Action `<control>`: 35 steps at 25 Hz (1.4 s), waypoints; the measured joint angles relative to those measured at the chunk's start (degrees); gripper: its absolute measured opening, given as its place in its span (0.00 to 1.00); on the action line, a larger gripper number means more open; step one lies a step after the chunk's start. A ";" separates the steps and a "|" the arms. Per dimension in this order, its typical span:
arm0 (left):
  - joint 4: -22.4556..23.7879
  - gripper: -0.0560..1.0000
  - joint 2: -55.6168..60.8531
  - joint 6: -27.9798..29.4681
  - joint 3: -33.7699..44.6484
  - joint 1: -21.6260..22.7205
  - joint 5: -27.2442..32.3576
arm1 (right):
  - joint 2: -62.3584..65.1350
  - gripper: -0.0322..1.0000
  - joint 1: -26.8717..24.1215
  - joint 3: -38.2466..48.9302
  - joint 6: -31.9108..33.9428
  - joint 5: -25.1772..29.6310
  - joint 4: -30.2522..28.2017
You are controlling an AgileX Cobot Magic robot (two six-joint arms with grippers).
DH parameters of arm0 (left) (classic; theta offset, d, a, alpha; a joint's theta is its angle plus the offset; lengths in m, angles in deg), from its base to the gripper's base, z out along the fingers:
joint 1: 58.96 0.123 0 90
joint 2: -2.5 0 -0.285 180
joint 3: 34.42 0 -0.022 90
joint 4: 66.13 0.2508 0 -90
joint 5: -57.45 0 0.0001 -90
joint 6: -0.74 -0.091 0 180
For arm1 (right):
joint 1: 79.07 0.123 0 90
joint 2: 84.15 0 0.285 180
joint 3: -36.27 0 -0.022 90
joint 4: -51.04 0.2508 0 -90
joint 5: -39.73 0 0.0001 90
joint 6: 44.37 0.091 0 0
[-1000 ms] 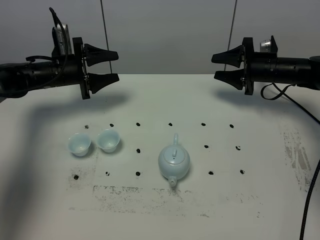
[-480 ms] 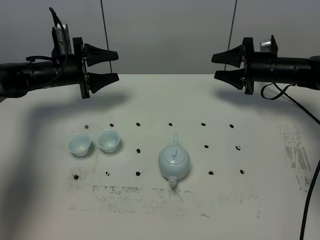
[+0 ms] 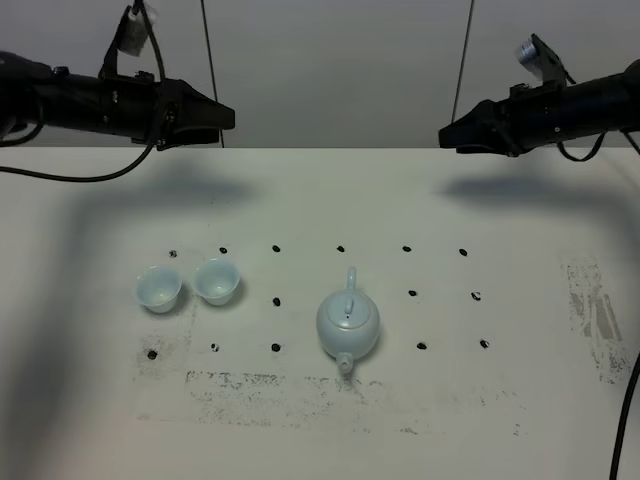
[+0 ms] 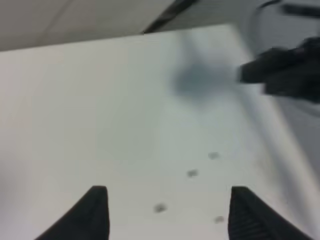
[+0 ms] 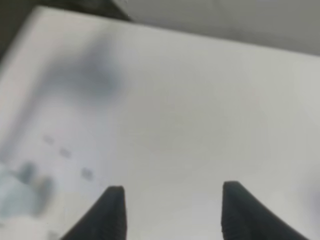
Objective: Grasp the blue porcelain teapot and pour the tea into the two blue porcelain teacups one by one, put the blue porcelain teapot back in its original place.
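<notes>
Teapot untouched near the two cups — left gripper and right gripper hover high, jaws apart, empty — every step remains.

Light: bright, even | shadows: soft, on far table | 2 wrist views: motion-blurred | high view: sharp

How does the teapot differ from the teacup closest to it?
The blue porcelain teapot is far bigger than the nearer teacup. The teapot is closed by a knobbed lid; the teacup is open. The teapot has a spout and loop handle; the teacup has neither. Both are pale blue-white and stand upright.
</notes>
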 joint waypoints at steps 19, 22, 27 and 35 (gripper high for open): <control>60.19 0.43 27.82 24.95 13.52 -5.31 -8.49 | 20.91 0.43 -0.18 17.69 24.94 0.37 -47.98; 60.84 0.37 36.17 25.14 26.55 -4.90 -15.41 | 27.17 0.43 -0.18 23.99 24.99 -3.74 -47.57; 61.05 0.34 53.19 25.19 49.73 -4.58 -28.12 | 35.95 0.43 0.41 33.97 23.46 -15.33 -47.31; 61.09 0.33 84.88 25.28 78.03 -4.58 -35.37 | 42.98 0.41 3.69 44.03 20.41 -26.99 -46.80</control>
